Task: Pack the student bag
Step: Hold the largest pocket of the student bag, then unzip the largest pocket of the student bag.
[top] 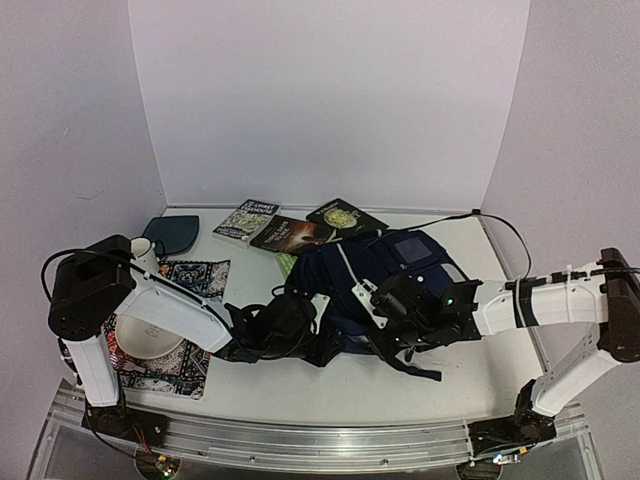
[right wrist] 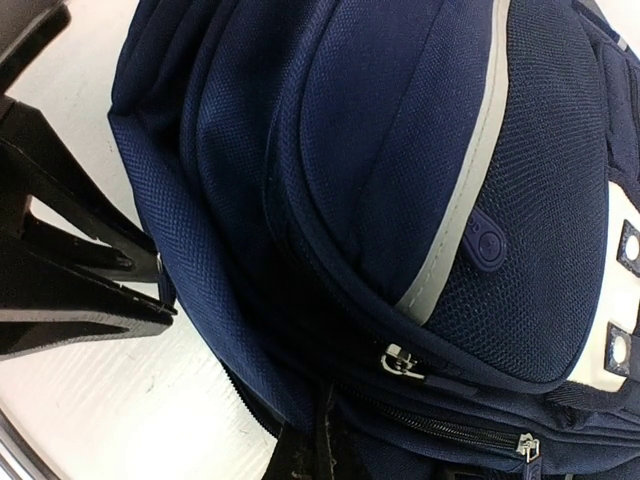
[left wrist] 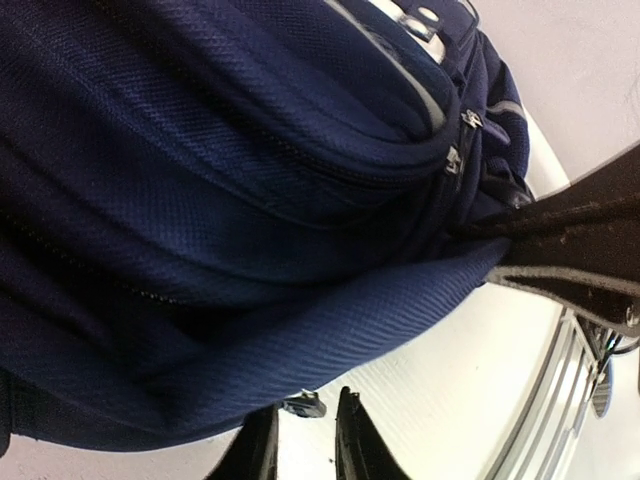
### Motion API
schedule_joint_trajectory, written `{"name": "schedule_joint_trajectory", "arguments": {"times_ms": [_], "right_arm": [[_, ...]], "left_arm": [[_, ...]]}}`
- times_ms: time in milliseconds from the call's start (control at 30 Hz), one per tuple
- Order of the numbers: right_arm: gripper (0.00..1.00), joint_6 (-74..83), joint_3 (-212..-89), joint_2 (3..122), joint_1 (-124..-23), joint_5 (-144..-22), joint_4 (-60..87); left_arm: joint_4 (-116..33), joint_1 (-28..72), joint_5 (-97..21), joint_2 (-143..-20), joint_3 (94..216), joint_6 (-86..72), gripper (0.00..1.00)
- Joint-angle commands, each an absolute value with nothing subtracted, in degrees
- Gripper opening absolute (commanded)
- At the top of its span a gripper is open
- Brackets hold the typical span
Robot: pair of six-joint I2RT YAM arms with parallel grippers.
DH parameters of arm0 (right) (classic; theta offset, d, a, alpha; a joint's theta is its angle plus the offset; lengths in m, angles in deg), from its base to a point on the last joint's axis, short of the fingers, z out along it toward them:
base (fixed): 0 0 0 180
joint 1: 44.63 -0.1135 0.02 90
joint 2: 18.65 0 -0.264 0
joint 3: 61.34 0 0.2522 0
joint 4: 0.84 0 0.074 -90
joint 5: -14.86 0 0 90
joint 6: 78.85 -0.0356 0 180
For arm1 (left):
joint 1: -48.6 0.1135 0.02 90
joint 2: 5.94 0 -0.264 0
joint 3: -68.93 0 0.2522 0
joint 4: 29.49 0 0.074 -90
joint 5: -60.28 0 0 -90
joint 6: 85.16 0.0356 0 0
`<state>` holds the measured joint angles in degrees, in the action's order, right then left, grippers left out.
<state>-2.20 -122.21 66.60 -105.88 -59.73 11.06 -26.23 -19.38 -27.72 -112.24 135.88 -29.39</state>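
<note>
Titles on books point(top: 290, 233) behind student bag point(top: 385, 275) are illegible.

The bag point(right wrist: 400, 200) runs off the edges in both wrist views. The right gripper point(right wrist: 318, 445) is mostly cropped at the bottom, can't tell its grip. Some green thing point(top: 286, 263) is half hidden behind the bag.

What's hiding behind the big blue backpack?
Three books lie behind the backpack. A green thing pokes out from its edge; the rest is covered, so I cannot name it.
</note>
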Motion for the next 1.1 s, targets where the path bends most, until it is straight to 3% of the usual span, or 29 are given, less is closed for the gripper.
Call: {"name": "schedule_joint_trajectory", "arguments": {"times_ms": [0, 100, 600, 700, 900, 1067], "right_arm": [[0.0, -3.35, -122.03, 62.83, -106.01, -60.33, 7.98], [0.0, -3.46, -121.84, 62.57, -105.98, -60.12, 7.96], [0.0, -3.61, -121.88, 61.0, -105.54, -59.93, 9.45], [0.0, -3.74, -122.12, 61.15, -105.54, -60.64, 9.42], [0.0, -3.7, -122.23, 60.82, -105.54, -61.07, 9.4], [0.0, -3.62, -122.13, 60.43, -105.54, -61.87, 9.17]], "left_arm": [[-23.92, -19.69, -25.81, -112.31, 136.49, -28.92, 0.09], [-24.0, -19.69, -25.02, -111.57, 135.6, -28.97, 0.0], [-24.62, -19.69, -24.72, -107.67, 132.45, -30.09, 0.01], [-24.44, -19.69, -25.55, -108.06, 133.13, -29.6, 0.23], [-22.66, -19.89, -26.31, -106.58, 132.2, -27.03, 0.38], [-20.4, -19.92, -25.91, -107.2, 132.54, -24.49, 0.42]]}}
